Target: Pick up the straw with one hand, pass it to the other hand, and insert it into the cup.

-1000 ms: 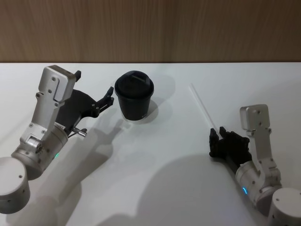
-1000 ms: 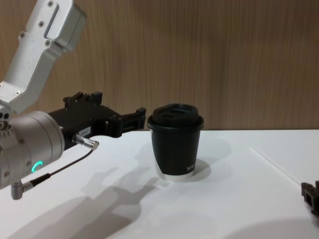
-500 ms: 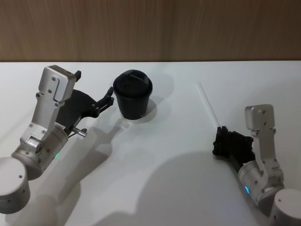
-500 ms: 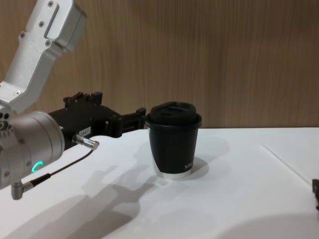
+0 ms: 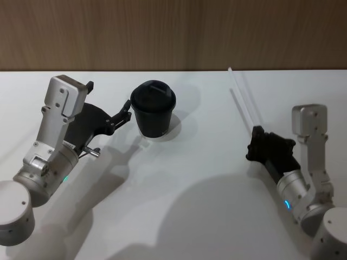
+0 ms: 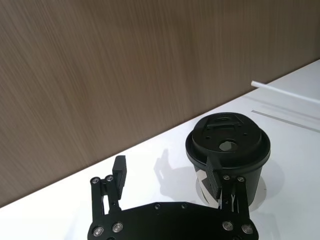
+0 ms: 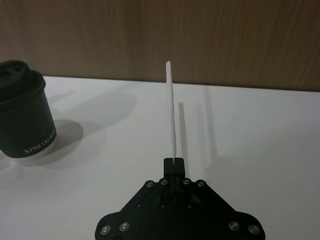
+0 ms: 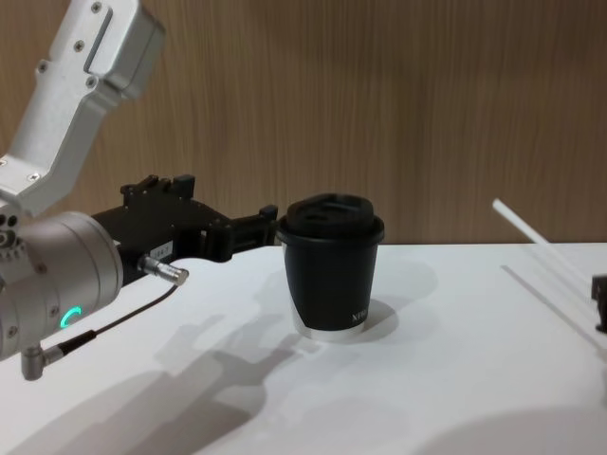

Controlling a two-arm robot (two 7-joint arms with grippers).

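Note:
The black lidded cup (image 5: 153,108) stands upright on the white table (image 5: 190,179), and is also seen in the chest view (image 8: 332,275). My left gripper (image 5: 108,97) hovers open just left of the cup, one finger (image 6: 215,175) close beside its wall (image 6: 227,155) and nothing between the fingers. At the right, my right gripper (image 5: 255,131) is shut on one end of the thin white straw (image 5: 242,97). The straw (image 7: 171,110) is raised off the table and points away from me and slightly upward (image 8: 526,227), casting a shadow below.
A wood-panelled wall (image 5: 173,32) runs along the table's far edge. Open table surface lies between the cup and the right gripper (image 7: 173,162). A thin black cable (image 8: 123,318) hangs from the left arm.
My right gripper has risen and moved right and farther back with the straw, lifting it off the table. The left arm has stayed still.

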